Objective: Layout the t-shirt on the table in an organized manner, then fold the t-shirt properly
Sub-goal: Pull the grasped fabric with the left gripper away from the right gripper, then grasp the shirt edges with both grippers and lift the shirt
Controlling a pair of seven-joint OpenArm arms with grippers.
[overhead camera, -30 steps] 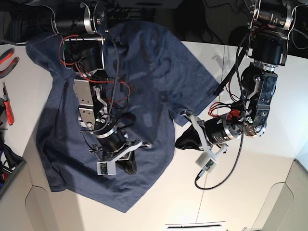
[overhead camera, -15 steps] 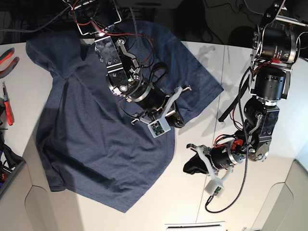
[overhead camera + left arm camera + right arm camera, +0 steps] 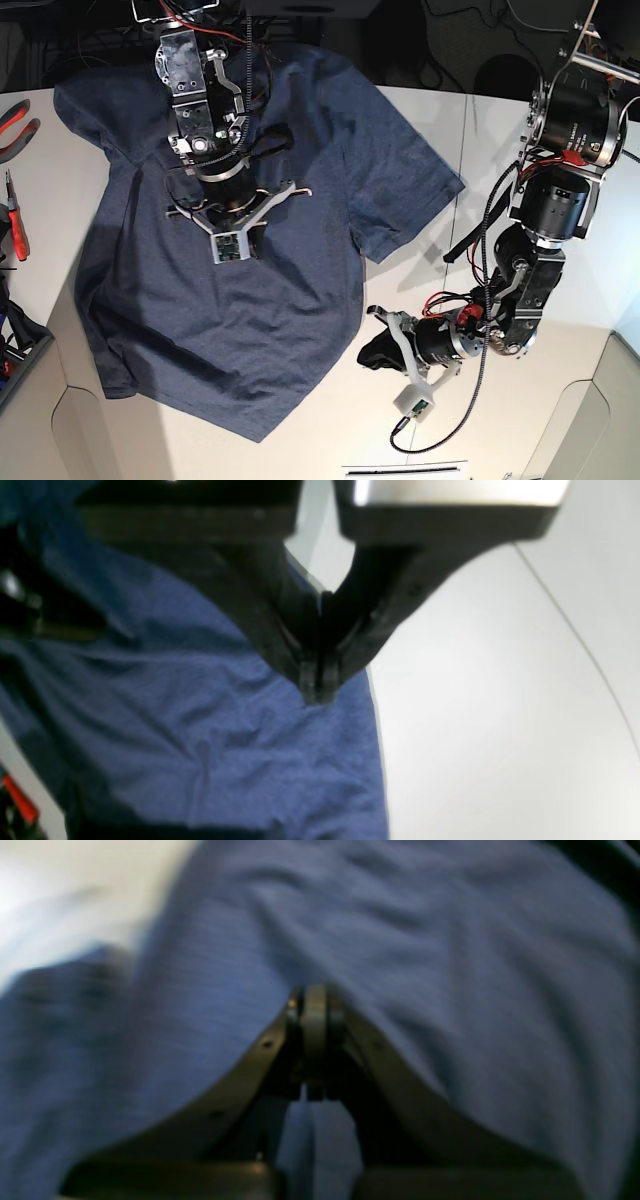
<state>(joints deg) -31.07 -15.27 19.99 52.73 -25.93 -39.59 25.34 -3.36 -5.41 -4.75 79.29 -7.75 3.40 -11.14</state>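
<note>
The navy t-shirt (image 3: 200,320) lies spread on the white table (image 3: 300,440), collar end at the far edge, sleeves out to both sides. My right gripper (image 3: 243,243) hovers over the chest area. In the right wrist view it (image 3: 307,1000) is shut, with nothing between the fingers and blurred blue cloth (image 3: 450,940) beneath. My left gripper (image 3: 375,352) hovers beside the shirt's right side edge. The left wrist view shows it (image 3: 317,690) shut, tips well above the cloth (image 3: 200,730) near its edge, with bare table (image 3: 500,705) beside. No cloth looks pinched.
Red-handled pliers (image 3: 15,120) and other tools (image 3: 15,215) lie at the table's left edge. A dark bin (image 3: 15,345) sits at the lower left. A thin seam (image 3: 465,130) crosses the table on the right. Cables hang behind the far edge.
The right arm swung from the shirt's lower middle up to the chest area. The left arm slid down from the right sleeve to the shirt's lower side edge. Both grippers stayed shut.
</note>
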